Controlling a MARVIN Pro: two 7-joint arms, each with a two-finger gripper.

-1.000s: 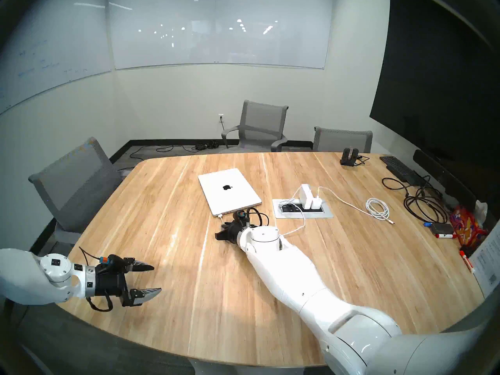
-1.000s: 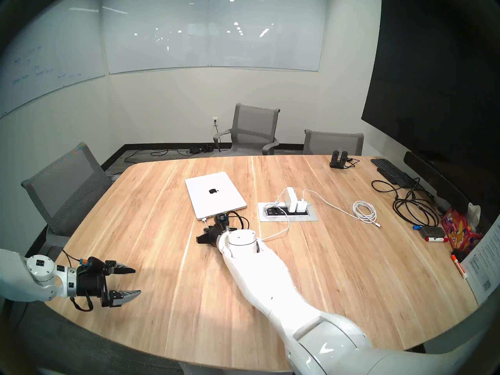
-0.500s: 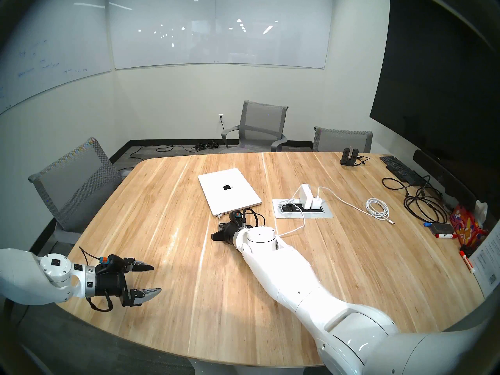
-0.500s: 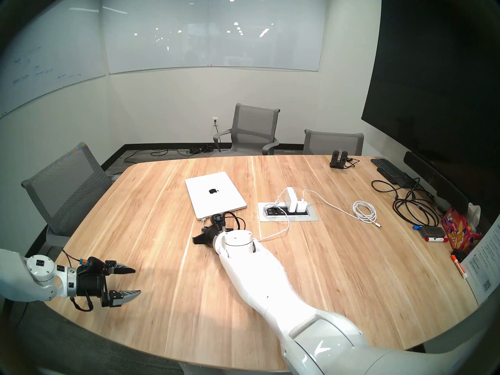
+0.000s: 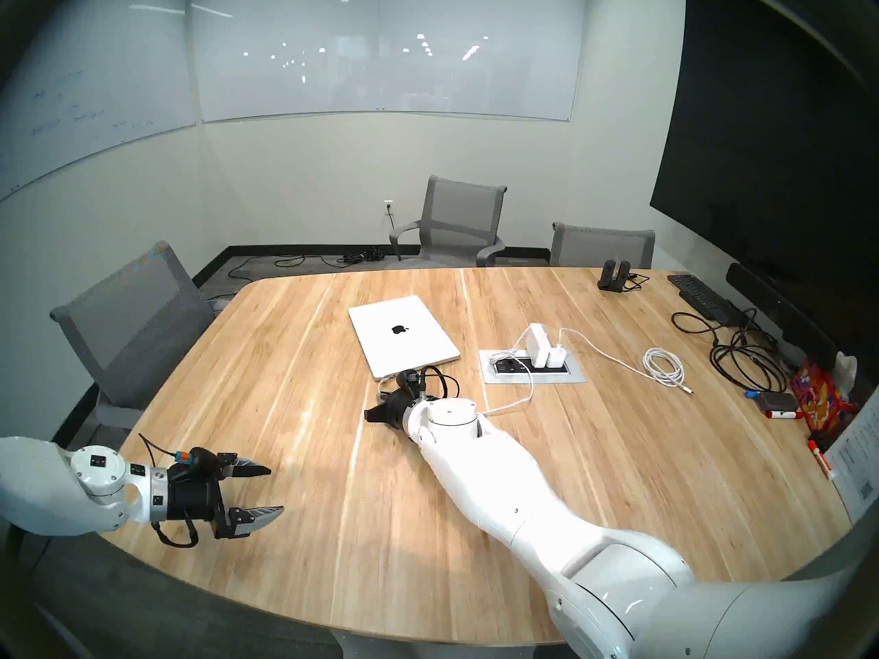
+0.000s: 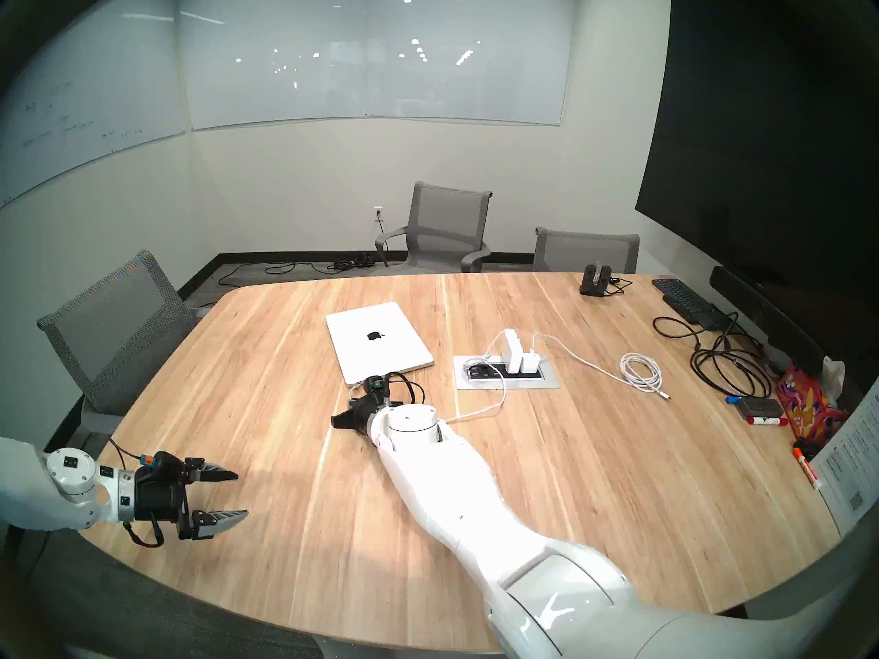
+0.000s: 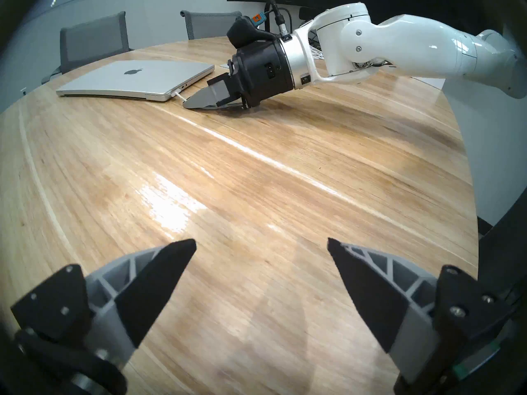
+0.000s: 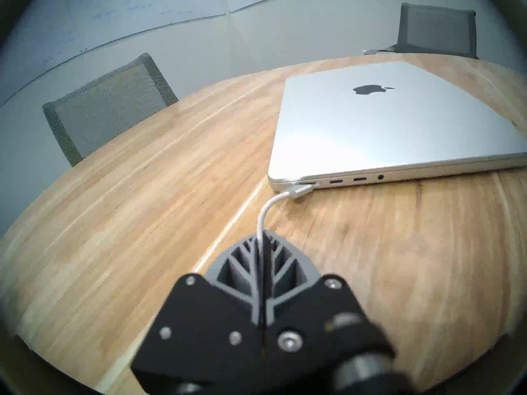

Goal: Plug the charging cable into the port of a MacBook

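I see right gripper [image 8: 261, 237] now pinched shut on the charging cable [image 8: 265, 212], where a second ago it stood apart | connector lies just below the port [image 8: 307, 183] at the MacBook [image 8: 385, 123] corner, unseated | left gripper [image 7: 261, 244] spread, idle near table [image 5: 285, 358] edge | I judge insertion comes next

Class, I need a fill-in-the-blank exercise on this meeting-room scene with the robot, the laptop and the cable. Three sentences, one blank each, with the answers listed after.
1. The right end effector is shut on the white ____.
2. The logo on the MacBook lid is an ____.
3. The left end effector is ____ and holds nothing.

Missing words: charging cable; apple; open
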